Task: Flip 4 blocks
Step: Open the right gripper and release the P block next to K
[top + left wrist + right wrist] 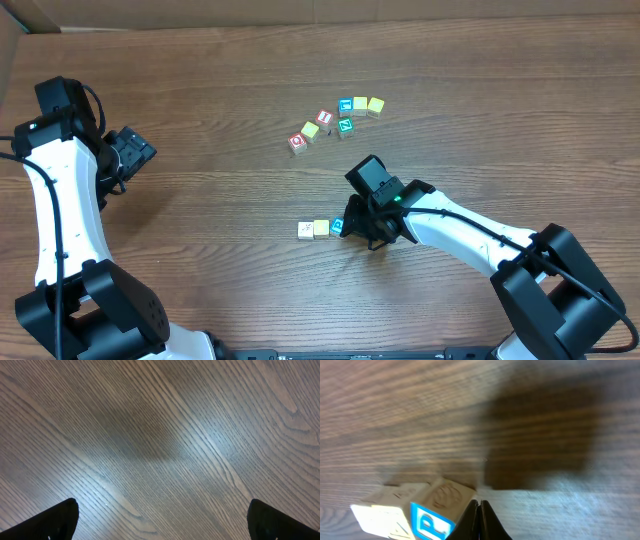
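Three blocks lie in a row at the table's middle: a whitish one (305, 230), a yellow one (321, 228) and a blue-faced one (338, 226). In the right wrist view the blue block (431, 522) shows a blue P on white, with a cream block (377, 512) to its left. My right gripper (351, 222) (479, 503) is shut with nothing between its fingers, its tips right against the blue block's right side. A teal-green block (345, 126) lies in the far cluster. My left gripper (131, 155) (162, 522) is open over bare wood at the far left.
The far cluster also holds two red-faced cubes (297, 143) (324, 118), several yellow cubes such as (375, 106), and a blue one (346, 105). The wooden table (200, 220) stretches between the arms.
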Controlling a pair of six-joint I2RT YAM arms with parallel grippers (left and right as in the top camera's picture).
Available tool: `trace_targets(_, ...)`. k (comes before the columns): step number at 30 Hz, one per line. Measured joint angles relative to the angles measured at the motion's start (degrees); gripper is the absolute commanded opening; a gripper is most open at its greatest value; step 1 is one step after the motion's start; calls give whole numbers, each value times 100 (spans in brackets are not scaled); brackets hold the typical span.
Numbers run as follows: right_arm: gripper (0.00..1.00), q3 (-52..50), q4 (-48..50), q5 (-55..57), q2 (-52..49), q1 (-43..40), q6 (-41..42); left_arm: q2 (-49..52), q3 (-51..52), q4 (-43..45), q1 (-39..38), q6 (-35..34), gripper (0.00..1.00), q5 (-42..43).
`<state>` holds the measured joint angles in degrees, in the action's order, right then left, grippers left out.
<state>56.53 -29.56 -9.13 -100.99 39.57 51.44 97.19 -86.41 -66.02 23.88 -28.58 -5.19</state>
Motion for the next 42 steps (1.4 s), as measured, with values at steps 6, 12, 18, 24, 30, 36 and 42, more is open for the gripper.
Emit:
trace_targets(6, 4, 0, 125, 103, 0, 0, 4, 0, 0, 0, 0, 0, 100, 0)
trace_targets(12, 4, 0, 337, 111, 0, 0, -44, 0, 0, 0, 0, 0, 100, 0)
trace_targets(18, 4, 0, 468, 96, 0, 0, -164, 0, 0, 0, 0, 0, 100, 0)
trace_targets(24, 4, 0, 555, 120, 0, -9, -369, 0, 0, 0, 0, 0, 99, 0)
trace_targets(30, 4, 0, 492, 155, 0, -28, -402, 0, 0, 0, 0, 0, 99, 0)
trace_targets(36, 4, 0, 50, 339, 0, -37, -166, 0, 0, 0, 0, 0, 100, 0)
trace_targets(42, 4, 0, -52, -7, 0, -50, -63, 0, 0, 0, 0, 0, 100, 0)
